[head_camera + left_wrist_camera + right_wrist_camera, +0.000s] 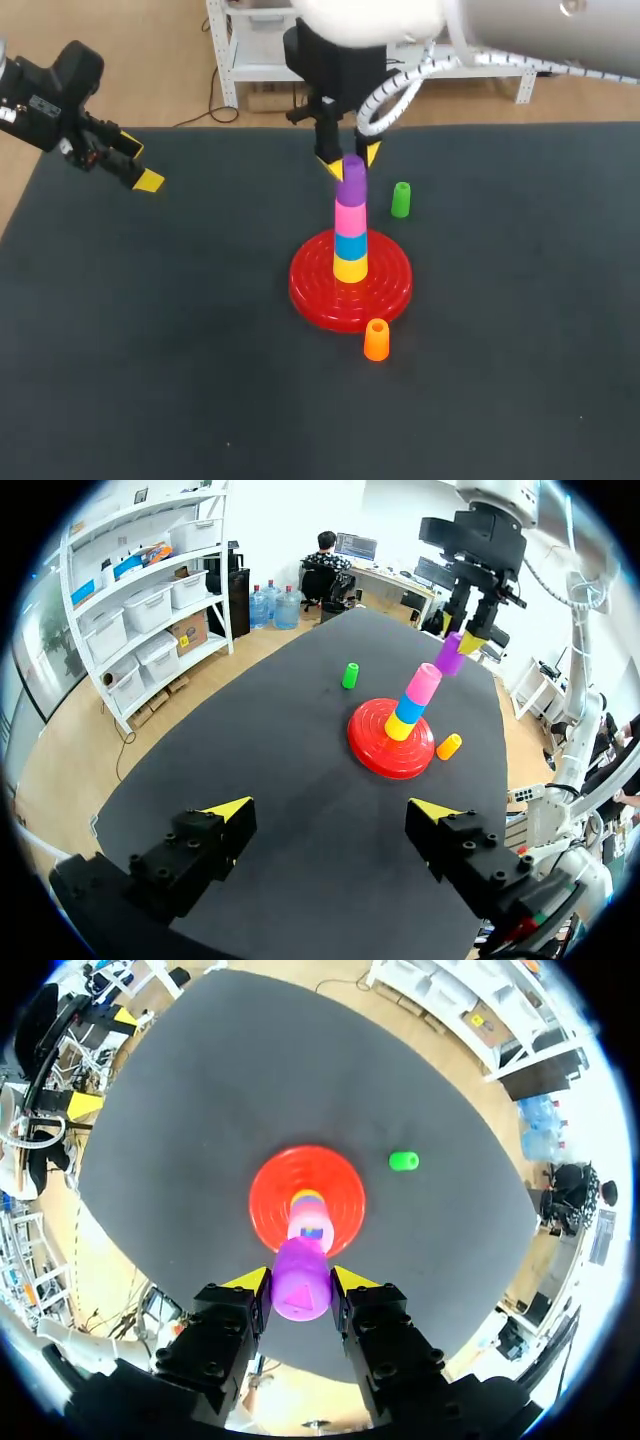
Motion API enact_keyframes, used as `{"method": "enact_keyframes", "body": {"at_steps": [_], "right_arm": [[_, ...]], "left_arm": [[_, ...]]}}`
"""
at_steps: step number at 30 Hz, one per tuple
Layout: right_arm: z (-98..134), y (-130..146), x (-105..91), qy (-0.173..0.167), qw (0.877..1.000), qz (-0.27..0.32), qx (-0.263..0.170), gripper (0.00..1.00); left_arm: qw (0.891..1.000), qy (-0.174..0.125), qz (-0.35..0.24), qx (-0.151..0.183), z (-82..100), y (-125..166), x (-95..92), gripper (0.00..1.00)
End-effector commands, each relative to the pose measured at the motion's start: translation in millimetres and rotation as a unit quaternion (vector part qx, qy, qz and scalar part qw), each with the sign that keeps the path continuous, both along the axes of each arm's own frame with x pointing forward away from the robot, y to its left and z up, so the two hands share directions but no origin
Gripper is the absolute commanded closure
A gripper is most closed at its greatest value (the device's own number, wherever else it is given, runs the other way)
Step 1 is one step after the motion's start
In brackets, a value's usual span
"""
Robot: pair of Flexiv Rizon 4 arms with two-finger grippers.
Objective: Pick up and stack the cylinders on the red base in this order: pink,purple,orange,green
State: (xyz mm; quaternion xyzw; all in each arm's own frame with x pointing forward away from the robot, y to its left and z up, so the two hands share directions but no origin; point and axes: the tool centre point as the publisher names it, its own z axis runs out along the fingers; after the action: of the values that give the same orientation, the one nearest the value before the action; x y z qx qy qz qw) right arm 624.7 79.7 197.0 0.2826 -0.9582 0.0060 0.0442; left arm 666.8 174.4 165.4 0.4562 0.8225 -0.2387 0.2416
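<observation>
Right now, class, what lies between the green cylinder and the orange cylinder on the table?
The red base sits between the green cylinder and the orange cylinder, with its right part crossing that stretch. The head view shows this.

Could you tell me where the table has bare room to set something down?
The table is bare between the left gripper and the red base, and right of the green cylinder. The base is crowded: orange cylinder in front, right gripper holding the purple cylinder above.
</observation>
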Motion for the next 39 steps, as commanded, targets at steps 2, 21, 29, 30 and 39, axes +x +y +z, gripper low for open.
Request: {"method": "enact_keyframes", "body": {"at_steps": [2, 21, 29, 30, 39], "right_arm": [[-8.5, -1.5, -1.1, -0.111, 0.992, 0.0, 0.065, 1.0], [-7.6, -8.4, 5.6, -0.099, 0.993, -0.012, 0.058, 1.0], [-12.2, -5.4, 2.4, -0.088, 0.994, -0.01, 0.062, 1.0], [-12.3, -5.0, 1.8, -0.087, 0.994, -0.01, 0.062, 1.0], [-16.8, -5.0, 2.1, -0.079, 0.995, -0.01, 0.055, 1.0]], "left_arm": [[1.0, -0.001, 0.0, -0.001, -0.7, 0.6, -0.7, 0.0], [1.0, -0.001, 0.0, -0.001, -0.7, 0.6, -0.7, 0.0], [1.0, -0.001, 0.0, -0.001, -0.7, 0.6, -0.7, 0.0], [1.0, -0.001, 0.0, -0.001, -0.7, 0.6, -0.7, 0.0], [1.0, -0.001, 0.0, -0.001, -0.7, 0.6, -0.7, 0.0]]}}
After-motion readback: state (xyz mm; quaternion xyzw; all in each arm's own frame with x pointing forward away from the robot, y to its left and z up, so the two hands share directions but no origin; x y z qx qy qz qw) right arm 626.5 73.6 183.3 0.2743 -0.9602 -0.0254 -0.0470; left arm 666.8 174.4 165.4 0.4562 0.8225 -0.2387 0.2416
